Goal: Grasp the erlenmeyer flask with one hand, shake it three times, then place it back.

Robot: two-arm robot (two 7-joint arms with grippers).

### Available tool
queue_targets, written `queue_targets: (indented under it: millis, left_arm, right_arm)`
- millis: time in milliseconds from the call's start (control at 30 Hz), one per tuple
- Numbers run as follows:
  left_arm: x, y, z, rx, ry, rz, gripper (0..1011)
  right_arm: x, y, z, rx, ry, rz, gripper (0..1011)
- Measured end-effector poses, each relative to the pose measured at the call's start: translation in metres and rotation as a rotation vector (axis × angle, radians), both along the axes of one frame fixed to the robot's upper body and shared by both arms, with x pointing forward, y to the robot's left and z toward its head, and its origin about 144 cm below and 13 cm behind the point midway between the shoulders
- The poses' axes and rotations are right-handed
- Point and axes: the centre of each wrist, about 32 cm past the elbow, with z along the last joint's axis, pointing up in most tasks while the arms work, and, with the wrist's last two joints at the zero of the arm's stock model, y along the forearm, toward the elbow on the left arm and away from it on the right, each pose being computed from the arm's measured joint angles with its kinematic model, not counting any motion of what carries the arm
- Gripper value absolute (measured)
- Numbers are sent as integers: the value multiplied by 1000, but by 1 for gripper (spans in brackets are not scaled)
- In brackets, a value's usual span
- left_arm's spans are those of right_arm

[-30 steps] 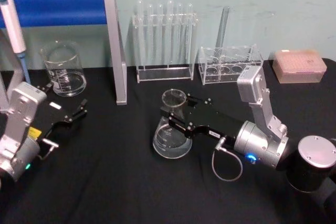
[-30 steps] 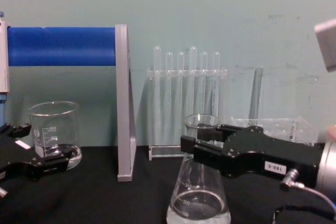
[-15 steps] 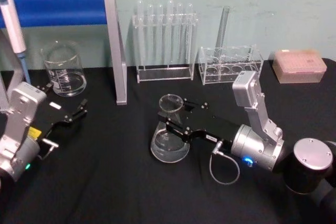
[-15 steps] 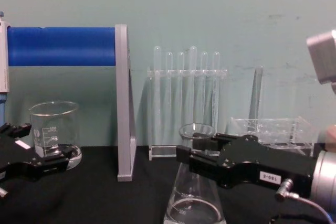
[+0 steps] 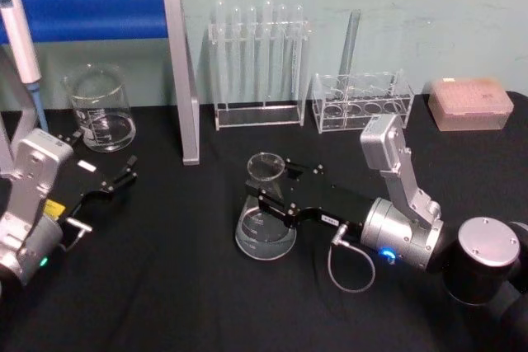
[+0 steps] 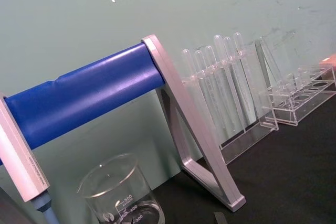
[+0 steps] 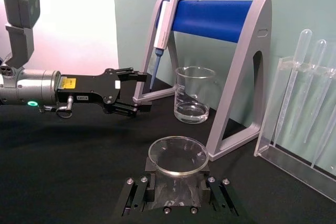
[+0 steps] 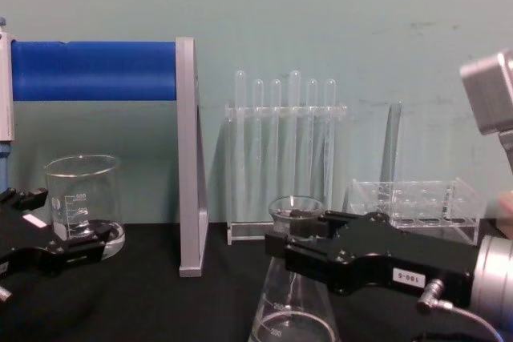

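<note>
Upright in the middle of the head view: flask, neck up, long axis vertical, wide base low over the black table. Clamped at the neck by right gripper, reaching in from the right. Behind, well apart: test tube rack, beaker, blue stand. Left gripper parked at lower left, fingers apart.

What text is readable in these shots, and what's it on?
"180-5": white label on the right gripper.
"500", "400", "300": graduations on the beaker.
Markings on the erlenmeyer flask: too faint to read.
Yellow and white labels on the left gripper: too small to read.
</note>
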Motion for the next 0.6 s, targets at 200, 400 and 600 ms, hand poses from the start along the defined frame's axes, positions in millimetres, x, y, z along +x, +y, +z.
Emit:
queue_targets:
  millis: [200, 400, 600]
  left_arm:
    - [0, 0, 0, 0, 0, 0, 1000]
    - [0, 0, 0, 0, 0, 0, 1001]
    - [0, 0, 0, 0, 0, 0, 1001]
  right_arm:
    - [0, 0, 0, -7, 7, 1, 449]
    - [0, 0, -1, -12, 12, 4, 449]
    - [-1, 1, -1, -15, 15, 5, 449]
